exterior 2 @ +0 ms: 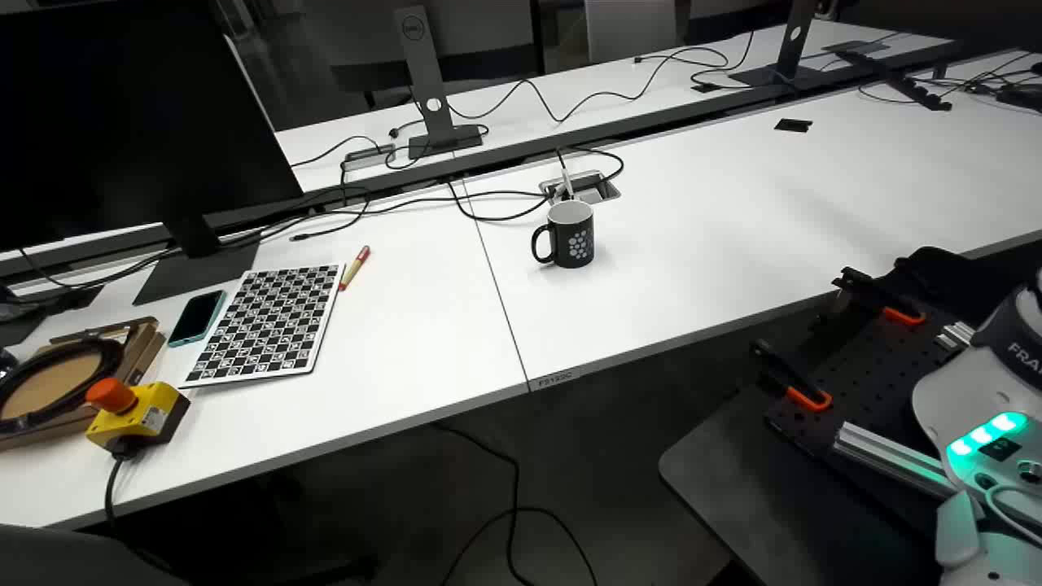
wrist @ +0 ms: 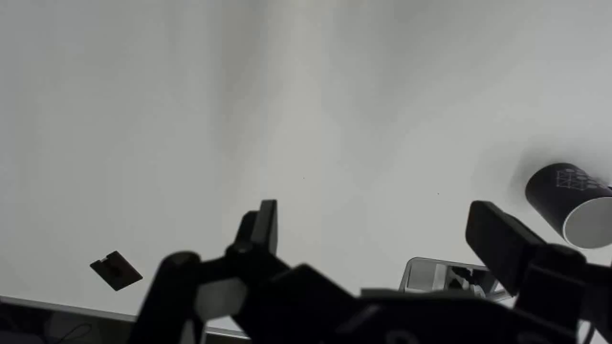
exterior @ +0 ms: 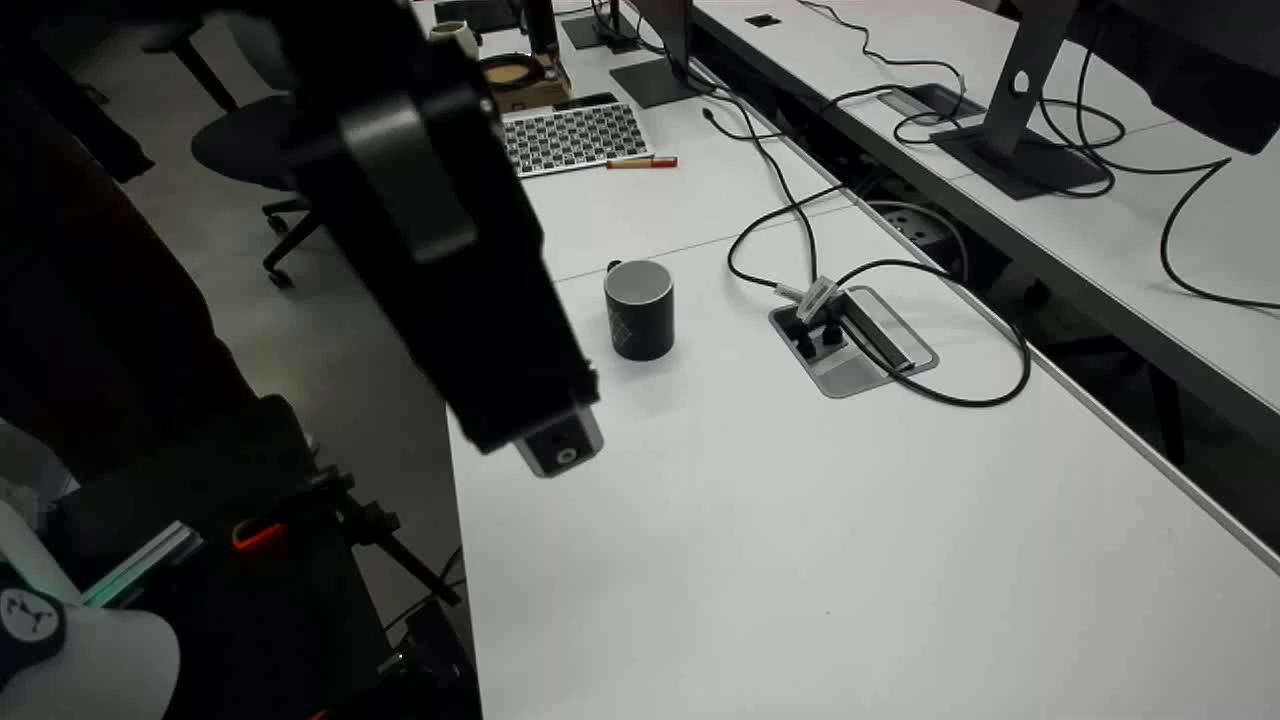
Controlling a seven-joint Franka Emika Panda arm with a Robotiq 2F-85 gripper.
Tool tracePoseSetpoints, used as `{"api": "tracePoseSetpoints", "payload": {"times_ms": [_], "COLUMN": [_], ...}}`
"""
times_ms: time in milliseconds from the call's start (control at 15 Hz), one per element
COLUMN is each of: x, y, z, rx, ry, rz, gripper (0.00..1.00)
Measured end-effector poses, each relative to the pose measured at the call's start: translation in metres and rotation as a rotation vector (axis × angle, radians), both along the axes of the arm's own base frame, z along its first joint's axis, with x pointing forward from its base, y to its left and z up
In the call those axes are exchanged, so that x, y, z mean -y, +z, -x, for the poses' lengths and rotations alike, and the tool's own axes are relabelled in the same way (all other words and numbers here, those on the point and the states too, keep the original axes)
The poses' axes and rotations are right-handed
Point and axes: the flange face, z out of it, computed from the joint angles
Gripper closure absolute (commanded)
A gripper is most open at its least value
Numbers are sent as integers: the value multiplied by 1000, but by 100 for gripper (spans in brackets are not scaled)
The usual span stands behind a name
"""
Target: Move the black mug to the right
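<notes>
Dark outside and pale inside, the black mug (exterior 2: 572,238) stands upright on the white table (exterior: 750,550), handle at its side, wall printed with light dots and a thin lattice. It is near a recessed grey cable box (exterior: 855,377) that holds dark plugs (exterior: 832,335). Above the table, the tool (wrist: 373,222) is spread wide, the mug off to one side of it. A second table (exterior: 1110,235) carries a monitor stand (exterior: 1005,120); an office chair (exterior: 245,140) is on the floor (exterior: 340,330). A black coil (exterior 2: 73,348) rests on a cardboard box (exterior 2: 149,342).

Mug (exterior 2: 572,237) is finished in black with pale dots (light grey inside), tabletop (exterior 2: 700,252) white, board (exterior 2: 273,321) chequered black-and-white.
</notes>
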Motion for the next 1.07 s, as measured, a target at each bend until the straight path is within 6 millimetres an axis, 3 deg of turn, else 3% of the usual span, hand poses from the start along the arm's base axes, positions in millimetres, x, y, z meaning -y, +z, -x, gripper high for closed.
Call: {"api": "tracePoseSetpoints", "payload": {"times_ms": [800, 1067], "x": [-2, -27], "y": [0, -7], "z": [-1, -7], "rx": [-3, -38], "ry": [5, 56], "rz": [2, -9], "gripper": [0, 0]}}
